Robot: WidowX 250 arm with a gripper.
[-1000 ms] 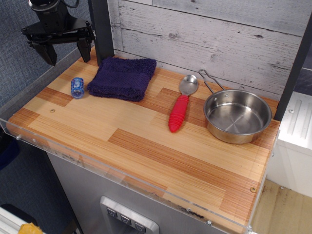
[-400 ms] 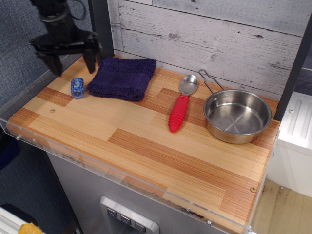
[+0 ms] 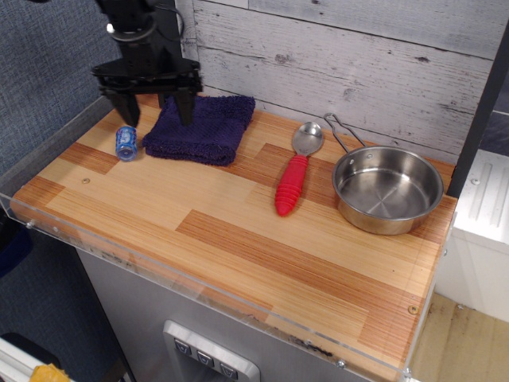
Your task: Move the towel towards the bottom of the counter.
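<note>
The dark purple-navy knitted towel [image 3: 207,130] lies flat at the back left of the striped wooden counter [image 3: 238,231], close to the plank wall. My gripper [image 3: 157,117] hangs over the towel's left edge with its black fingers [image 3: 185,105] spread wide and pointing down. It is open and empty. One finger is over the towel, the other is over the bare wood left of it. I cannot tell whether the fingertips touch the cloth.
A small blue cylinder [image 3: 126,142] stands just left of the towel. A spoon with a red handle [image 3: 293,182] lies in the middle. A steel pan [image 3: 386,189] sits at the right. A clear acrylic rim [image 3: 175,270] edges the front.
My gripper has moved right from beyond the counter's back left corner to the towel's left edge. It has stayed open. The towel has not moved.
</note>
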